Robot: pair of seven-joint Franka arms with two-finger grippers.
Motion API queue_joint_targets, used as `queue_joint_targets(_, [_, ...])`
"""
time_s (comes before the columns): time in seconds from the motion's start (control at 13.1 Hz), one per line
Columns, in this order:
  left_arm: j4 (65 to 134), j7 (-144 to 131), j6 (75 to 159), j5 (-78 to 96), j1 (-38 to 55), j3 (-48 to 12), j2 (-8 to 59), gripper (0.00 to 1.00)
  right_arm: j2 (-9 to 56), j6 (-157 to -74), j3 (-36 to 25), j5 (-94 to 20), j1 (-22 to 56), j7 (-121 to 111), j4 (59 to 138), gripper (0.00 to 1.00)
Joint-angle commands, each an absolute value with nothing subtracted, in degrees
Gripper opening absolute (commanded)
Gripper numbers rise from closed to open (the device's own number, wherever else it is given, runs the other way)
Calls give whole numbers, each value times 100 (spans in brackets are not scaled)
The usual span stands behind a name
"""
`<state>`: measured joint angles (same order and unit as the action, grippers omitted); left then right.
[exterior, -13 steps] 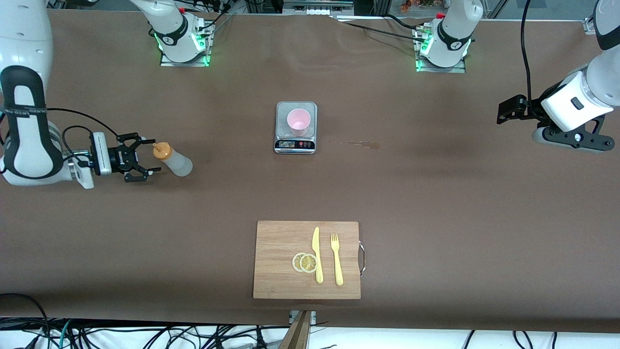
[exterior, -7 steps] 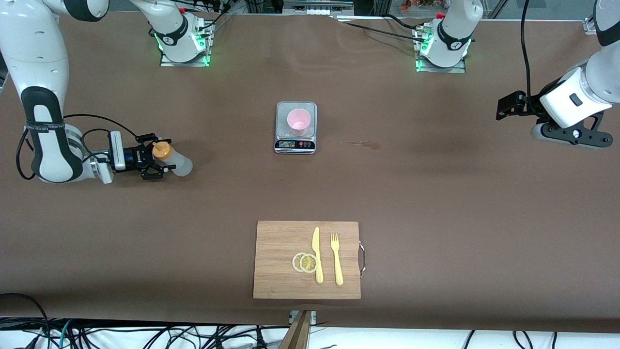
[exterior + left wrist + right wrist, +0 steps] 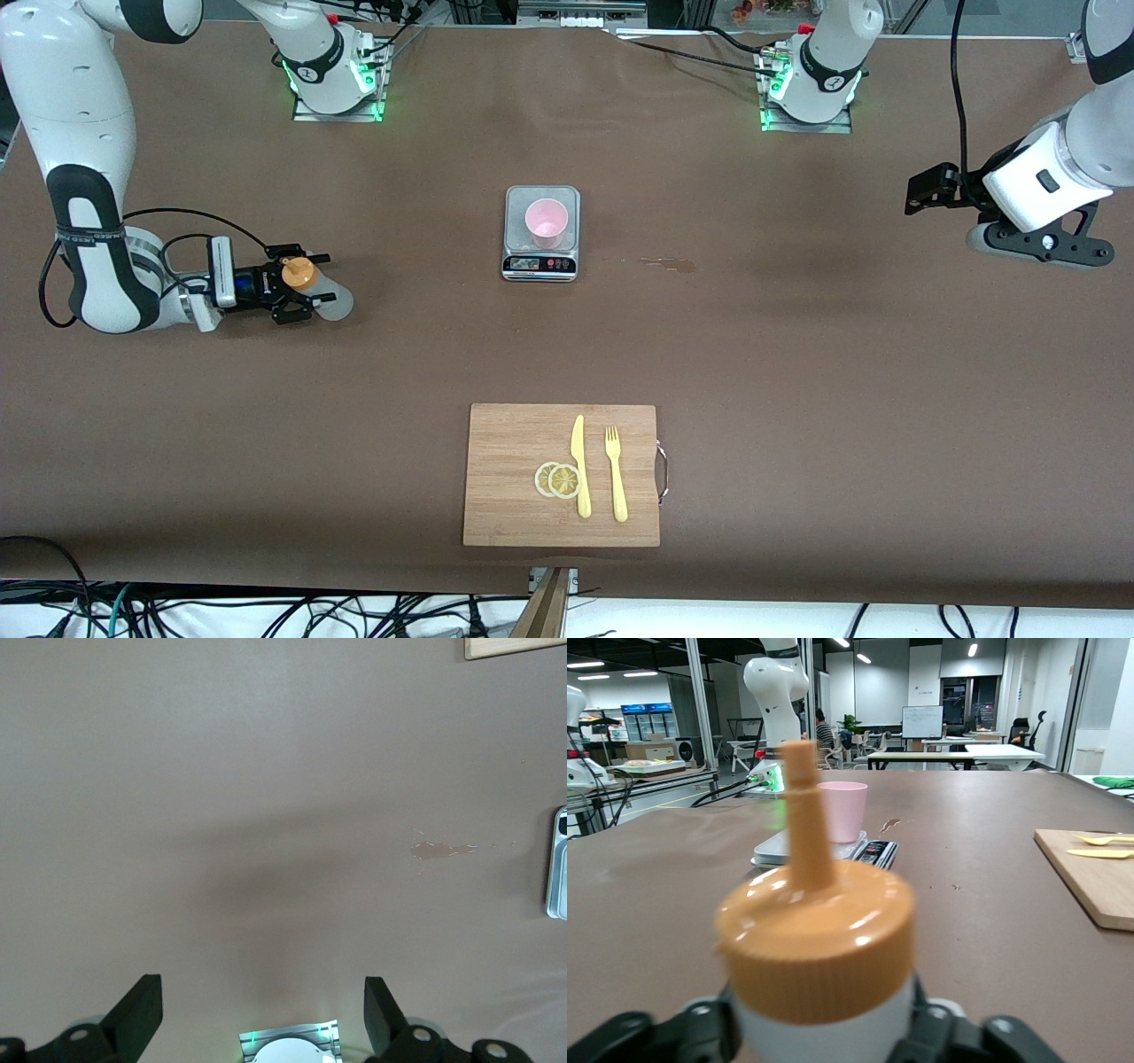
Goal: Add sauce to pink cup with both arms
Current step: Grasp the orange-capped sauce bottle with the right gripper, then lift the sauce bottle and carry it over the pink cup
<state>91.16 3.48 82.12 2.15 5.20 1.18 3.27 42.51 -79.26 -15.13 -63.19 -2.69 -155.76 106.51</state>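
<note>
The sauce bottle [image 3: 333,304], whitish with an orange nozzle cap, stands upright on the table toward the right arm's end. My right gripper [image 3: 298,287] is low at the bottle's neck, open, with one jaw on each side of it. In the right wrist view the bottle [image 3: 819,939] fills the space between the fingers [image 3: 629,1036]. The pink cup [image 3: 546,221] stands on a small scale [image 3: 540,264] at the table's middle; it also shows in the right wrist view [image 3: 842,811]. My left gripper [image 3: 926,190] is open and empty, up in the air at the left arm's end [image 3: 262,1014].
A wooden cutting board [image 3: 514,478] with a yellow knife, a fork and lemon slices lies nearer the front camera than the scale. A small pale stain [image 3: 669,262] marks the cloth beside the scale. The two green-lit arm bases stand along the table's back edge.
My right gripper has moved forward and down until its open jaws stand around the bottle's neck. The left arm has shifted only slightly.
</note>
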Motion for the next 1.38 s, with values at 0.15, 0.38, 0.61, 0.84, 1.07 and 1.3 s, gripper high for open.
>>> queue_joint_targets(0.15, [9352, 96, 8253, 167, 493, 0, 70, 100, 3825, -8163, -1678, -6531, 235, -15339, 10749, 5])
queue_joint_targets(0.38, [9291, 105, 8218, 158, 536, 9, 184, 100, 3061, -8795, -2082, -6206, 1000, -14260, 10933, 5])
queue_joint_targets(0.61, [9045, 97, 8218, 158, 510, 0, 404, 100, 2244, -9630, -2092, -5575, 1554, -12855, 11100, 5])
queue_joint_targets(0.84, [8930, 97, 8209, 158, 492, 9, 475, 100, 1671, -10194, -2083, -4696, 2213, -11246, 11179, 5])
queue_joint_targets(1.07, [8930, 105, 8209, 158, 492, 0, 483, 100, 1293, -10913, -2118, -4142, 3021, -10024, 11530, 5])
queue_joint_targets(1.3, [8903, 97, 8209, 158, 492, 9, 510, 100, 1134, -11486, -2118, -3570, 3707, -8854, 11820, 5])
